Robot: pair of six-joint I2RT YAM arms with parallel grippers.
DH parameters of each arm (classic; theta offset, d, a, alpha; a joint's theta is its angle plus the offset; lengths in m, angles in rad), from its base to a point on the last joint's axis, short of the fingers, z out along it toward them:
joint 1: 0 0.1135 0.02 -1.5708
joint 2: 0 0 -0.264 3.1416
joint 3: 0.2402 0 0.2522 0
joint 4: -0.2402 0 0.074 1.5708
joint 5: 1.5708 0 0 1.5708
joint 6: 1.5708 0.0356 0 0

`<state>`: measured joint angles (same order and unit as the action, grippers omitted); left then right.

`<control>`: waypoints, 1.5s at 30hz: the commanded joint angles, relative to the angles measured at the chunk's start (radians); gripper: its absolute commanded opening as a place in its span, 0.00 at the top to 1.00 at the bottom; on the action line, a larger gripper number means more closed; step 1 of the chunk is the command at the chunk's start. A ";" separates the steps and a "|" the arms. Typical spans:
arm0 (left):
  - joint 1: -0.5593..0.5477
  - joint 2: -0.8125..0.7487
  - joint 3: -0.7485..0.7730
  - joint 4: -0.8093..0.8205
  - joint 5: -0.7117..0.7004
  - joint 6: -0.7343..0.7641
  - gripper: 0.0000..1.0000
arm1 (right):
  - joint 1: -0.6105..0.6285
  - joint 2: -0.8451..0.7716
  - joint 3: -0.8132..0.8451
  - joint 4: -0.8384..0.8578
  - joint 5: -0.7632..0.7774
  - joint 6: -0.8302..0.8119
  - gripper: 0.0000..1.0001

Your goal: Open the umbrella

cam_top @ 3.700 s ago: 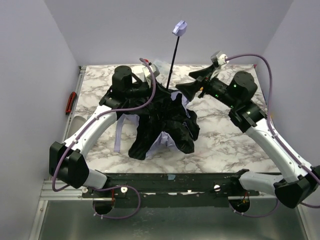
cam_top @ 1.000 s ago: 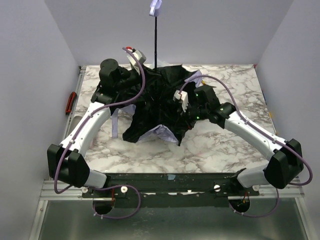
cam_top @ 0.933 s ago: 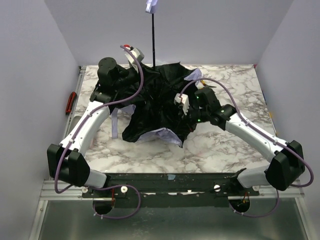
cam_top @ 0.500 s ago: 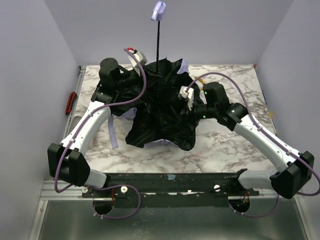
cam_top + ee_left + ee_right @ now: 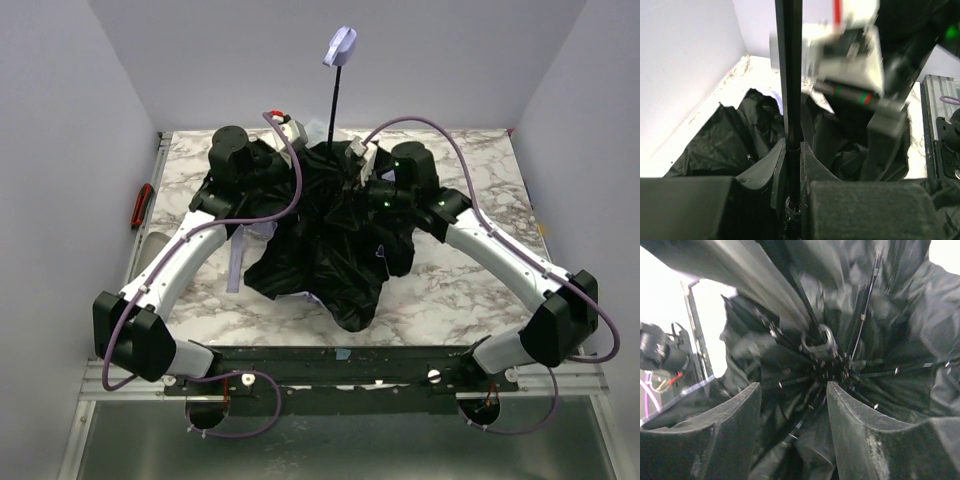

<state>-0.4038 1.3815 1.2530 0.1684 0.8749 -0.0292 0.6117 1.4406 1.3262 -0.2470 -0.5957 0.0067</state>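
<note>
One black shaft (image 5: pixel 337 100), pinched tight by the left gripper (image 5: pixel 793 148), rises toward 12 o'clock from the crumpled umbrella (image 5: pixel 330 270); the right gripper (image 5: pixel 793 391) gapes around its rib hub (image 5: pixel 832 371).

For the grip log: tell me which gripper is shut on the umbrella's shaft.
The left gripper: its fingers pinch the black shaft between them. The right gripper stands open near the rib hub, holding nothing.

One umbrella (image 5: pixel 320 250), one marble table (image 5: pixel 470 280), two claws: left claw (image 5: pixel 794 147), right claw (image 5: pixel 794 387).
</note>
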 commanded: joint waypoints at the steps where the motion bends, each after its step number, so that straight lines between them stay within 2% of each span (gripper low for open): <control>1: -0.003 -0.051 0.030 0.063 0.016 -0.001 1.00 | -0.001 -0.004 -0.102 -0.008 0.030 -0.094 0.38; 8: 0.025 -0.060 0.058 0.062 0.020 -0.021 1.00 | 0.000 -0.108 -0.298 -0.078 0.064 -0.209 0.37; 11: 0.030 -0.055 0.066 0.034 0.052 0.003 1.00 | -0.001 -0.149 -0.315 -0.093 0.030 -0.213 0.37; 13: 0.030 -0.050 0.066 0.016 0.082 0.020 1.00 | -0.001 -0.163 -0.278 -0.084 0.017 -0.183 0.36; 17: 0.021 -0.035 0.072 -0.055 0.136 0.090 1.00 | 0.000 -0.155 -0.118 -0.019 0.008 -0.071 0.27; 22: 0.012 -0.017 0.074 -0.099 0.169 0.120 1.00 | 0.000 -0.138 0.010 0.149 0.043 0.080 0.16; 25: -0.001 -0.015 0.078 -0.109 0.192 0.119 1.00 | 0.000 -0.112 0.069 0.253 0.052 0.136 0.16; 29: -0.026 -0.015 0.079 -0.124 0.215 0.121 1.00 | 0.000 -0.077 0.107 0.385 0.050 0.183 0.23; 35: -0.046 -0.017 0.070 -0.113 0.242 0.087 1.00 | 0.000 -0.051 0.110 0.466 0.095 0.171 0.45; 43: -0.050 -0.007 0.044 -0.123 0.231 0.059 1.00 | 0.000 -0.063 0.143 0.577 0.173 0.160 0.56; 45: -0.053 0.001 0.047 -0.131 0.236 0.056 1.00 | 0.000 -0.061 0.150 0.605 0.183 0.153 0.61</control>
<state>-0.4473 1.3758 1.2861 0.0128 1.0569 0.0284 0.6163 1.3861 1.4227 0.2379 -0.5045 0.1688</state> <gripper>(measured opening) 0.112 0.431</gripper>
